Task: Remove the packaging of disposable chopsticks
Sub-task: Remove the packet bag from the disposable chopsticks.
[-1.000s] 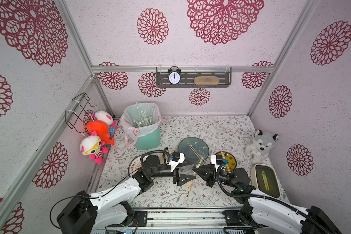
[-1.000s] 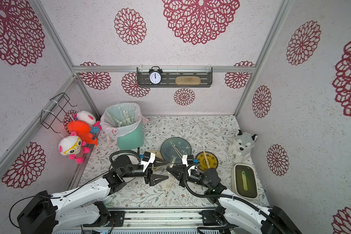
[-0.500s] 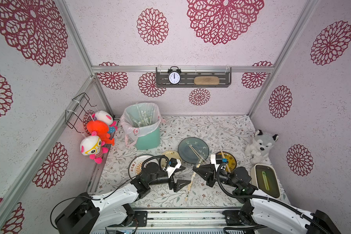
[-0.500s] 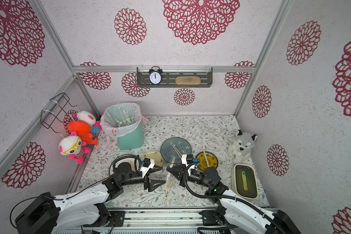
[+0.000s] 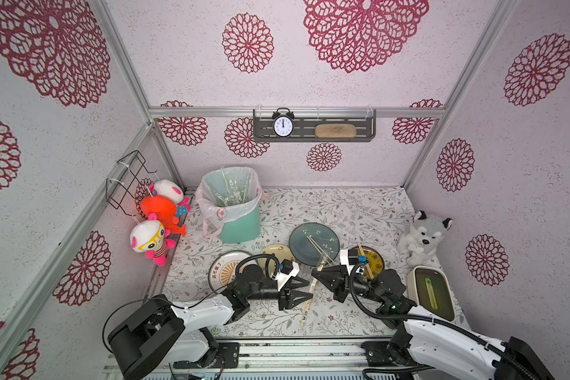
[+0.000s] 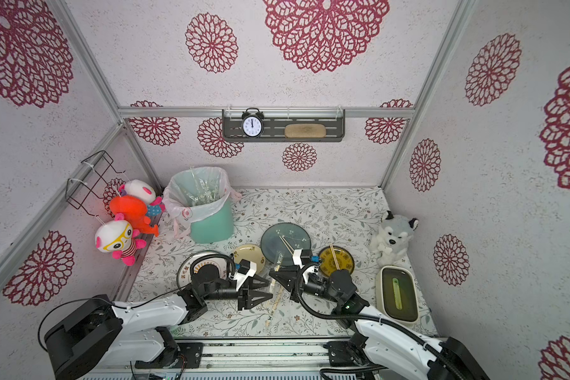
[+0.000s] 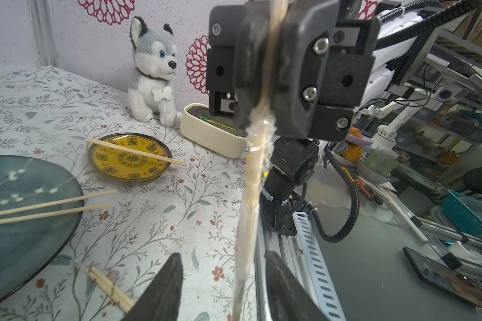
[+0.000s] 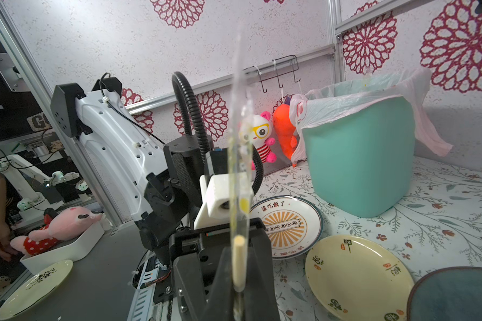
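Floral tabletop (image 5: 359,210): right end effector (image 5: 314,273) clamps front-pointing packaging (image 7: 251,194); left end effector (image 5: 310,291) straddles, ajar.

A bin (image 5: 241,227) stands near the tabletop's (image 5: 359,214) back left corner. A blue plate (image 5: 301,246), yellow plate (image 5: 377,263), cream plate (image 5: 278,251) and white plate (image 5: 224,271) lie midway. A husky (image 5: 422,237) and box (image 5: 411,289) sit along the right edge.

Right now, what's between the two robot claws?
One chopstick pair inside its clear sleeve stretches from the right gripper to the left gripper; both wrist views show it.
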{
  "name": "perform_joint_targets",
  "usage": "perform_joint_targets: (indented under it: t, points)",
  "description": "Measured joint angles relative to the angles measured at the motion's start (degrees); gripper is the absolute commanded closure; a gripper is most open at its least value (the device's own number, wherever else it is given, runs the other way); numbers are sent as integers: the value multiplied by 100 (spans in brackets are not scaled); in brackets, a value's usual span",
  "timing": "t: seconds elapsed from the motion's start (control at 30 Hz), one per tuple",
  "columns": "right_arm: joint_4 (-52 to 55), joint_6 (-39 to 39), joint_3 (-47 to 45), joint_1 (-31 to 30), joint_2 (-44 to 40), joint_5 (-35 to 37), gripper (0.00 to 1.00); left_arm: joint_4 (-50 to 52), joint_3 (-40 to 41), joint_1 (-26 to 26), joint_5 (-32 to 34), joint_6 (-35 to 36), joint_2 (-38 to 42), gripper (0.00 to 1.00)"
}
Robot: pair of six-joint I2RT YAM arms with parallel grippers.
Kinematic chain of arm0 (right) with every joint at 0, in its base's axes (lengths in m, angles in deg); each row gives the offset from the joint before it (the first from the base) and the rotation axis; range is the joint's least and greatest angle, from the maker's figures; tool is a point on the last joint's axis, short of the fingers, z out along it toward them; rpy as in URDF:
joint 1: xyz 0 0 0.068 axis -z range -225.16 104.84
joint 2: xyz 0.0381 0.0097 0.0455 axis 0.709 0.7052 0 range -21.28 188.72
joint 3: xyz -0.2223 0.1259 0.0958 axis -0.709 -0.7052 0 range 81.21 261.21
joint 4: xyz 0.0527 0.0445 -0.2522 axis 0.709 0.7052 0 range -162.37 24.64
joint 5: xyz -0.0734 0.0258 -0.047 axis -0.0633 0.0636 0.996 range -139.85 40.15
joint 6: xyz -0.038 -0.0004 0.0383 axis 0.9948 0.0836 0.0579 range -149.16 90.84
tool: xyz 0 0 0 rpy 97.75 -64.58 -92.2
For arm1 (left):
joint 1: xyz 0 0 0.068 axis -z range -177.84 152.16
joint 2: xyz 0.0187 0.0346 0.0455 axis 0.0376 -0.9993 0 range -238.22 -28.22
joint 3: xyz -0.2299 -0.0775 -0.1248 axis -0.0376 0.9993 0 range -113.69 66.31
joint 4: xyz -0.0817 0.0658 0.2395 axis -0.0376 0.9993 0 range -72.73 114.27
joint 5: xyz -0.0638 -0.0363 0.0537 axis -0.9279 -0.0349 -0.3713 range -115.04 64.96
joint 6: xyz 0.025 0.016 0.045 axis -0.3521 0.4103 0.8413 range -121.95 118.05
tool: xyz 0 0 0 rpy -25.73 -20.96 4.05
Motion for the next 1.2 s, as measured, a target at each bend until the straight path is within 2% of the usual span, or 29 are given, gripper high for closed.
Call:
perform_joint_targets:
  t: [0.1, 0.17, 0.2, 0.27, 0.3, 0.37, 0.4, 0.47, 0.63, 0.8, 0.93, 1.03, 1.1, 1.2]
  points:
    - [-44, -2, 0, 0, -11, 26, 100, -125, 0, 24, -20, -61, -208, 47]
    - [-63, -2, 0, 0, -44, 42, 100, -219, 0, 44, -20, -98, -323, 51]
    - [-76, -2, 0, 0, -66, 44, 100, -256, 0, 52, -22, -127, -372, 55]
    - [-96, -2, 0, 0, -111, 48, 100, -341, 0, 57, -26, -173, -474, 72]
    - [-101, 0, 0, 0, -125, 66, 100, -376, 0, 61, -48, -175, -505, 75]
    - [-96, 0, 0, 4, -129, 87, 100, -437, -2, 68, -87, -155, -525, 56]
    - [-98, 0, 0, 4, -129, 85, 100, -452, -2, 72, -83, -175, -527, 54]
    - [-98, 0, 0, 4, -131, 87, 100, -483, -2, 79, -85, -208, -527, 57]
    - [-72, 2, 0, 4, -131, 87, 100, -444, -2, 79, -11, -162, -452, 26]
    - [42, 7, 0, 4, -103, 61, 100, 162, -162, 79, 208, -4, 118, 27]
    - [59, 4, 0, 4, -50, 20, 100, 570, -568, 76, 337, 179, 470, 35]
    - [61, 2, 0, 4, -24, -24, 100, 848, -911, 76, 352, 295, 461, 53]
    - [59, 7, 0, 9, -24, -9, 100, 986, -1088, 76, 254, 321, 393, 68]
    - [98, 17, 0, 59, -39, 66, 100, 1084, -1182, 85, 55, 341, 282, 81]
